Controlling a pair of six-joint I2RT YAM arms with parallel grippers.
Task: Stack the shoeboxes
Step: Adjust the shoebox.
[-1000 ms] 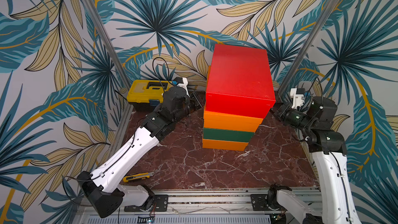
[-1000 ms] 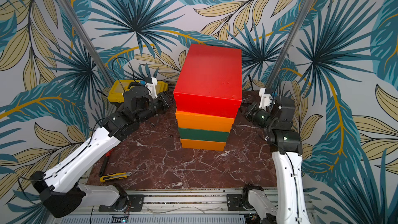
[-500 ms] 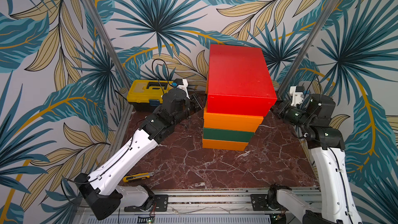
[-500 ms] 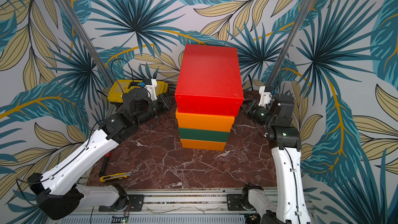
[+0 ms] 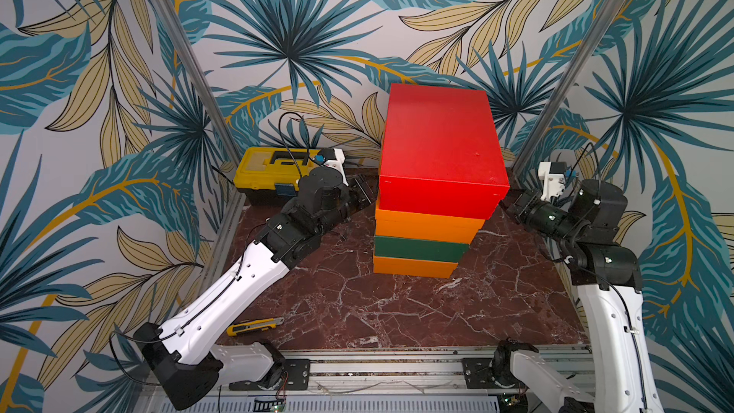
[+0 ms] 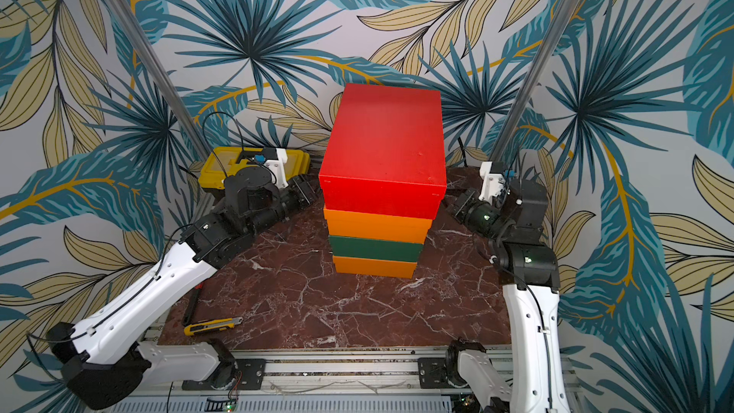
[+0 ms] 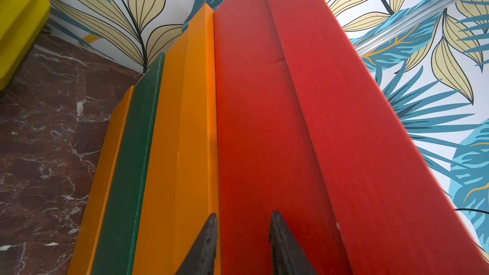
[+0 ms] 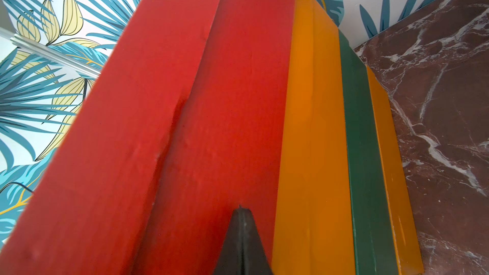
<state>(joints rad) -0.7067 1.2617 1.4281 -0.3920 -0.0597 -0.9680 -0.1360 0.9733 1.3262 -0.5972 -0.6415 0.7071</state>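
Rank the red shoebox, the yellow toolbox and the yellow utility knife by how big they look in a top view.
1. red shoebox, nearest the camera, so enlarged
2. yellow toolbox, partly hidden by the left arm
3. utility knife

Top views high, looking down; wrist views close against shoeboxes (image 7: 264, 128), opposite sides

Readable text: none in any view.
Shoeboxes (image 5: 433, 192): plain red, orange and green faces, no print legible.
Toolbox (image 5: 264, 174): blue patch on the front, too small to read.
Utility knife (image 5: 254, 326): no lettering legible.
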